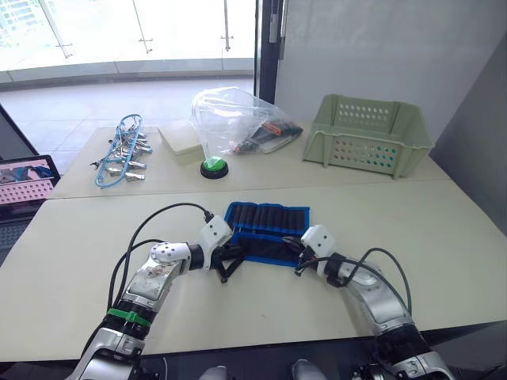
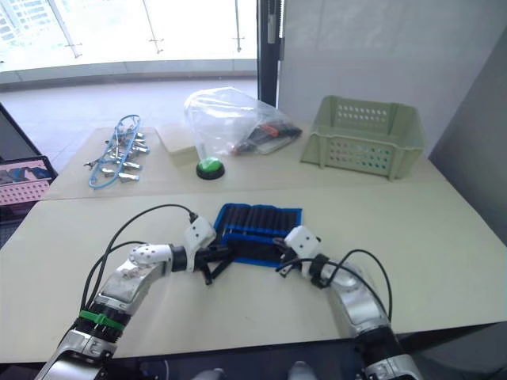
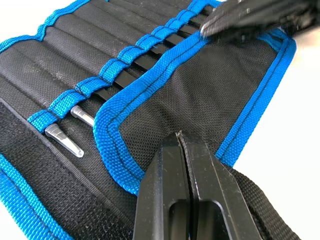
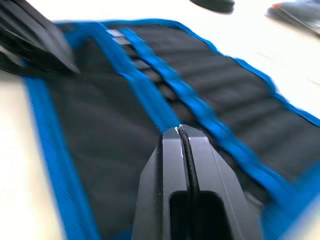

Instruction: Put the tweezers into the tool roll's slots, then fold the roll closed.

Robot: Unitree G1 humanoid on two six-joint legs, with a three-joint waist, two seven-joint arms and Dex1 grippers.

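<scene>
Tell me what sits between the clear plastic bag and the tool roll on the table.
In the left eye view, a green push button sits just in front of the plastic bag; from it to the tool roll the table is bare.

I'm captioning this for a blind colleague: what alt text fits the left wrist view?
The left gripper, fingers shut, points at the black flap of the tool roll, open on a pale table. Beyond the flap's blue edging, tweezers sit in the slots; the right gripper reaches the far corner.
</scene>
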